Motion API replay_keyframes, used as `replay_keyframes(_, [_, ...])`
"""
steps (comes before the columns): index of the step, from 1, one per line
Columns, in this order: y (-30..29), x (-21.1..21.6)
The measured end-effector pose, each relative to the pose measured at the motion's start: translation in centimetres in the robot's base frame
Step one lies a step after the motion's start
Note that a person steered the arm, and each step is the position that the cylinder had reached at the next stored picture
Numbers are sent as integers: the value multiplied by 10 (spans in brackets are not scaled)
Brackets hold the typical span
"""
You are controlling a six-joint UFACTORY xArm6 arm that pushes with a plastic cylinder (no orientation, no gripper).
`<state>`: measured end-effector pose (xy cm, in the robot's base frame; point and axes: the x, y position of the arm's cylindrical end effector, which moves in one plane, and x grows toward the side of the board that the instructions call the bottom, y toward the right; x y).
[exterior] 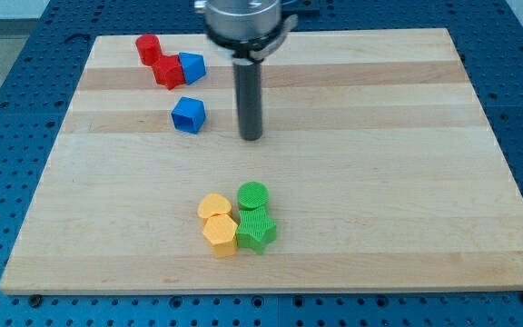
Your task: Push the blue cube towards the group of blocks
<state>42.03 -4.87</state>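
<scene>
A blue cube [188, 114] lies alone in the upper left part of the wooden board [379, 182]. My tip [251, 137] stands on the board to the right of this cube, a short gap away, not touching it. A group of blocks sits at the bottom centre: a green round block [253, 194], a green star-shaped block [256, 229], a yellow heart-shaped block [214, 206] and a yellow hexagonal block [220, 236], all touching one another. The group lies below my tip.
At the view's top left a red round block [148, 49], a red star-shaped block [168, 72] and a second blue block [192, 66] huddle together. The board rests on a blue perforated table [7, 54].
</scene>
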Motion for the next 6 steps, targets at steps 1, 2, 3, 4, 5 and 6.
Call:
replay_keyframes(1, [-45, 3])
replay_keyframes(2, [-89, -16])
replay_keyframes(3, [-95, -44])
replay_keyframes(4, [-77, -55])
replay_keyframes(5, [-76, -71])
replay_keyframes(6, [-90, -100])
